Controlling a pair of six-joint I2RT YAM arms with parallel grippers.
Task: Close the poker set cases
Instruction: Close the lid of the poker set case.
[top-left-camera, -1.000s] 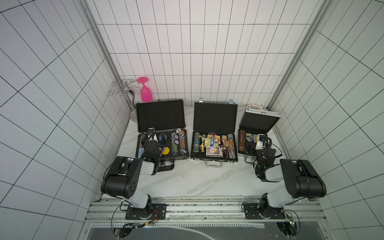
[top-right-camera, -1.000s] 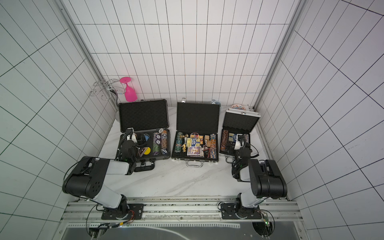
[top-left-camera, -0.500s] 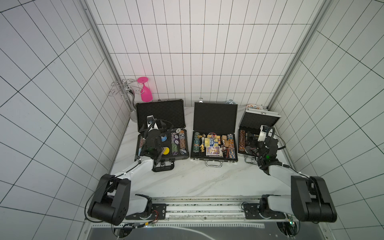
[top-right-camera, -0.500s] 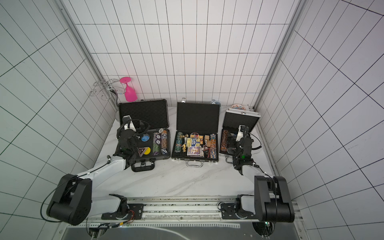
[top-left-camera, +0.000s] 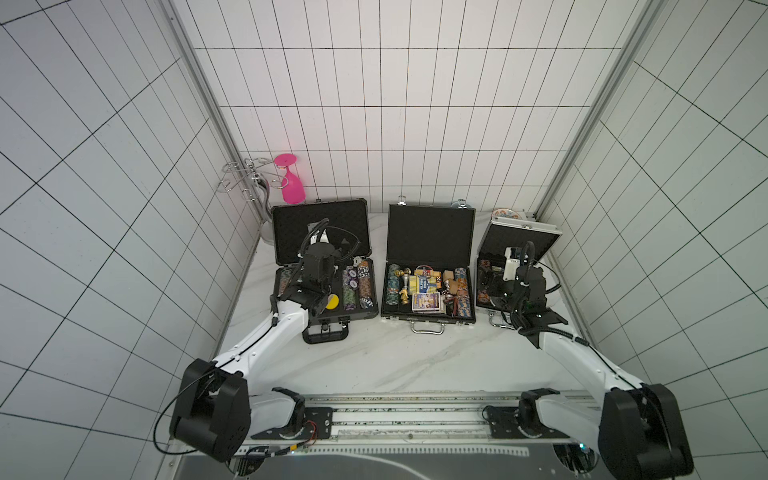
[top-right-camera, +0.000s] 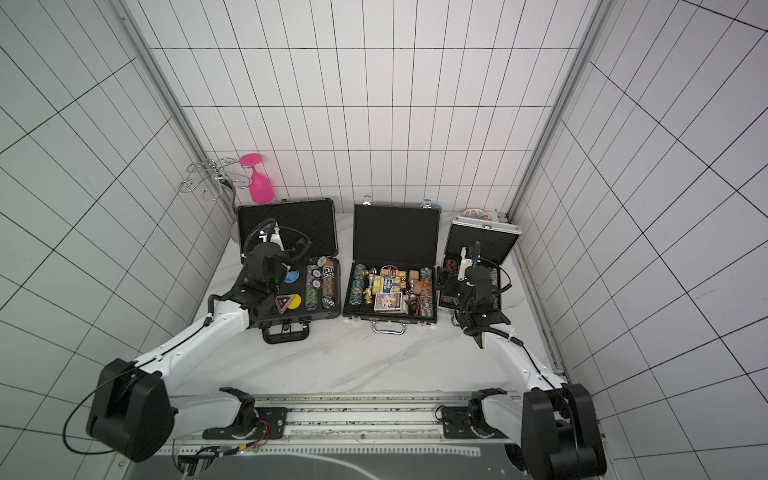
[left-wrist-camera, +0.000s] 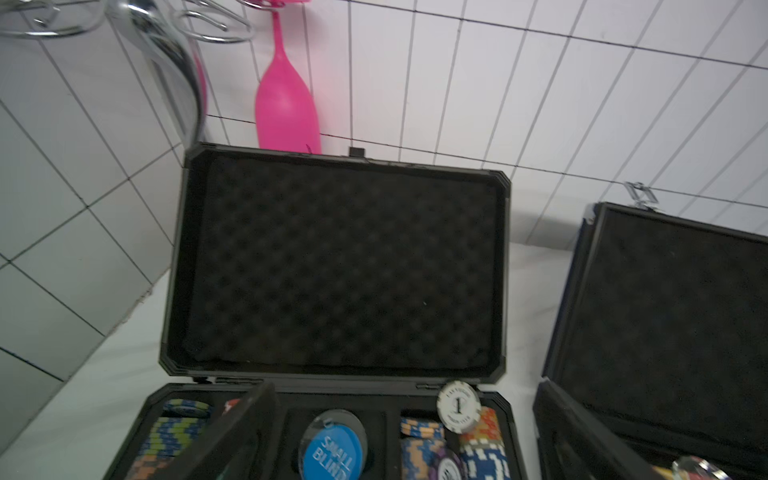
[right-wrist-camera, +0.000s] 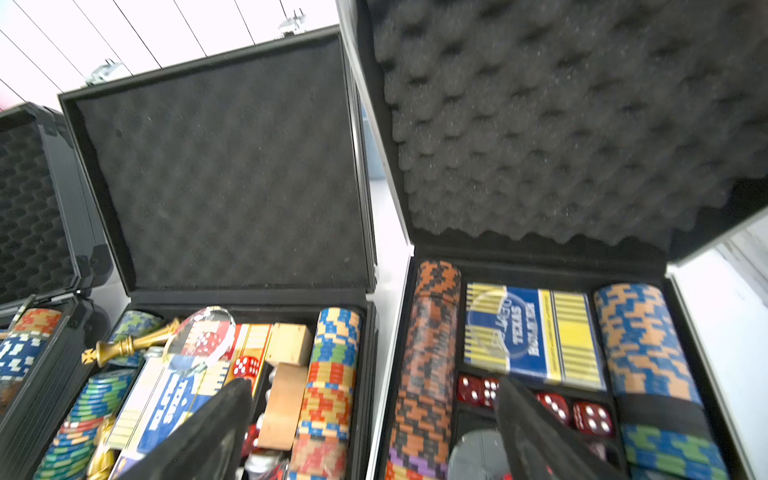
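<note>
All three poker set cases stand open on the desk (top-left-camera: 374, 361), in one row near the back wall: the large dark-grey case (top-left-camera: 353, 232) on the left, the medium black case (top-left-camera: 430, 232) in the middle and the small silver case (top-left-camera: 525, 227) on the right. Each lies flat with its handle toward the robot and its hinge toward the wall, and its lid stands up with the foam facing the robot. The long axis of the large and the medium case runs left to right (for the small one I cannot tell; it looks nearly square and is turned a little). The left arm (top-left-camera: 266, 336) hangs over the tray of the large case, and the right arm (top-left-camera: 582, 361) over the tray of the small one. The left jaws and the right jaws are both wide apart and hold nothing. For this step, I think you should lift each arm over the top edge of its lid, put one jaw behind it, and draw it forward and down in an arc around the hinge. Take care of the white chip (left-wrist-camera: 457, 409), which sits high near the hinge of the large case; it may stop the lid.
</note>
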